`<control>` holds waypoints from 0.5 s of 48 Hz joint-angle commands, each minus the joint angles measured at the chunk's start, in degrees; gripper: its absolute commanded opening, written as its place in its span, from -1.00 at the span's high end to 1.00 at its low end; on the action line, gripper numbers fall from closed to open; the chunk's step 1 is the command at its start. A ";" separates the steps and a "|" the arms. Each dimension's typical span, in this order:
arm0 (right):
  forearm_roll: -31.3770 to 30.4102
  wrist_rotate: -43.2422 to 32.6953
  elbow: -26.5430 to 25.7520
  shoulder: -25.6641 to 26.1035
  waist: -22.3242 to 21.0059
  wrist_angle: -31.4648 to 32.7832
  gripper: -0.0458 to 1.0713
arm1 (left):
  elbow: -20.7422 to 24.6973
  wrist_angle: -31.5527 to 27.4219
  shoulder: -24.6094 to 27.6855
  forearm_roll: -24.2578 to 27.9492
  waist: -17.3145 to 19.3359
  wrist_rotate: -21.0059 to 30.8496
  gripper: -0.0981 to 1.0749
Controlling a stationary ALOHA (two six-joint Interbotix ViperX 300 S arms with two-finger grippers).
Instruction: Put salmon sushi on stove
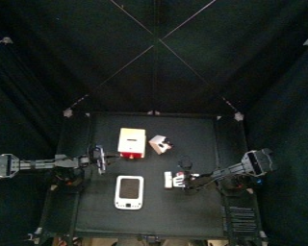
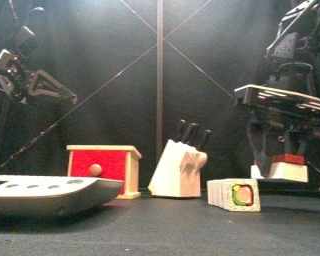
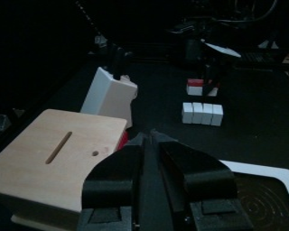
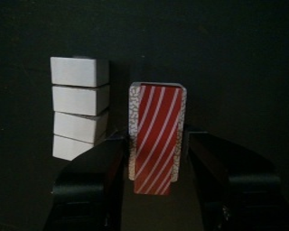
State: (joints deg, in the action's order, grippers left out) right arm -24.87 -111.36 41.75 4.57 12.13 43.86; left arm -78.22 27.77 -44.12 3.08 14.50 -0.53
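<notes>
The salmon sushi (image 4: 158,135) is bracketed between the wide-spread right gripper (image 4: 159,171), contact being indiscernible, while the left gripper (image 3: 153,167) is seen pressed narrow, away from the partly cropped stove (image 2: 36,192).

Red-striped salmon sushi (image 4: 158,135) lies apart from white stove (image 1: 131,192).

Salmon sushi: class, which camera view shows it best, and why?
Right wrist view: the salmon sushi fills the middle, its striped top clear. Front view shows it small; left wrist view, far off; top view, barely.
</notes>
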 commanded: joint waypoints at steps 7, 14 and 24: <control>-3.87 0.18 -4.31 2.11 0.18 -1.23 -0.16 | 0.62 0.26 0.09 -0.09 0.09 -0.09 -0.18; -9.58 0.00 -8.88 -0.18 -0.09 -9.23 -0.16 | 0.62 0.26 0.09 -0.09 0.09 -0.09 -0.18; -16.96 0.09 -17.40 -7.65 -0.26 -20.21 -0.16 | 0.62 0.26 0.09 0.00 0.09 -0.09 -0.18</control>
State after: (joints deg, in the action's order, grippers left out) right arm -39.20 -111.36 29.09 -1.32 12.04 27.51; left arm -78.22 27.77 -44.12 2.99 14.50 -0.53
